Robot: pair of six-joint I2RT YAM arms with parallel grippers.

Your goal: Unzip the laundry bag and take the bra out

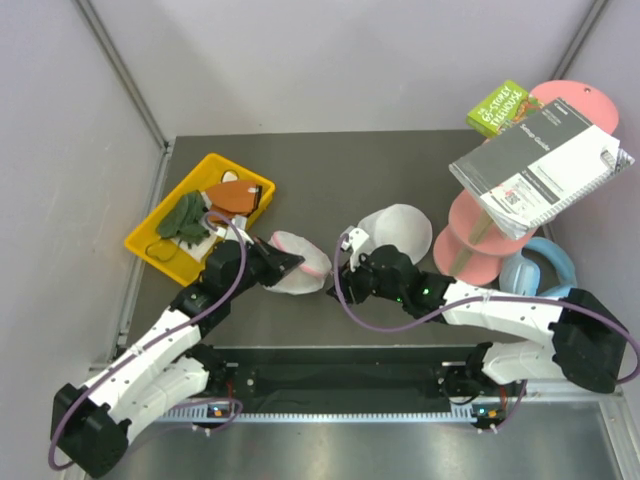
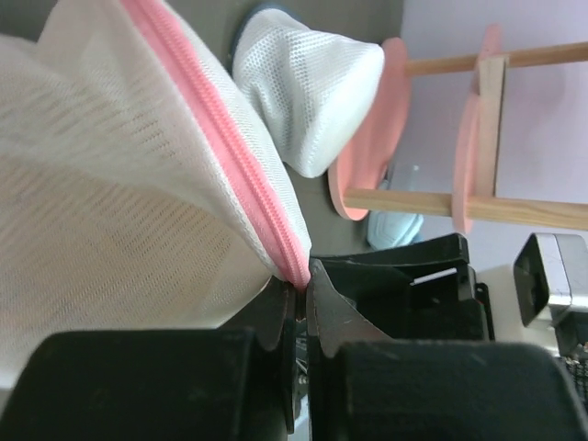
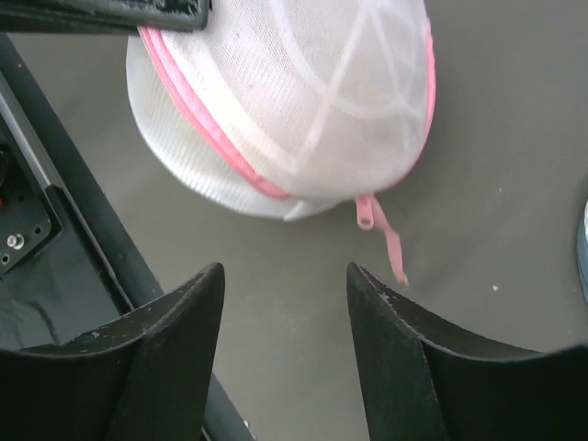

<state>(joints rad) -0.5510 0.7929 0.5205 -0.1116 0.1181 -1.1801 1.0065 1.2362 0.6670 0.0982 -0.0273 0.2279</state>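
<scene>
The laundry bag (image 1: 300, 265), a white mesh dome with a pink zipper rim, is held up above mid-table. My left gripper (image 1: 290, 262) is shut on its pink rim; in the left wrist view the jaws pinch the zipper band (image 2: 230, 156) at the gripper tips (image 2: 301, 280), with the bag (image 2: 119, 184) filling the left. My right gripper (image 3: 285, 276) is open just short of the bag (image 3: 303, 101); the pink zipper pull (image 3: 381, 234) hangs free ahead of its right finger. In the top view my right gripper (image 1: 347, 262) sits to the bag's right. The bra is hidden.
A yellow tray (image 1: 140, 245) at the left holds dark green cloth (image 1: 185, 215) and reddish-brown pieces (image 1: 232, 195). A plain white dome (image 1: 400, 230) lies beside a pink tiered stand (image 1: 470, 245) carrying a booklet (image 1: 540, 165). Blue headphones (image 1: 540, 268) lie at the right.
</scene>
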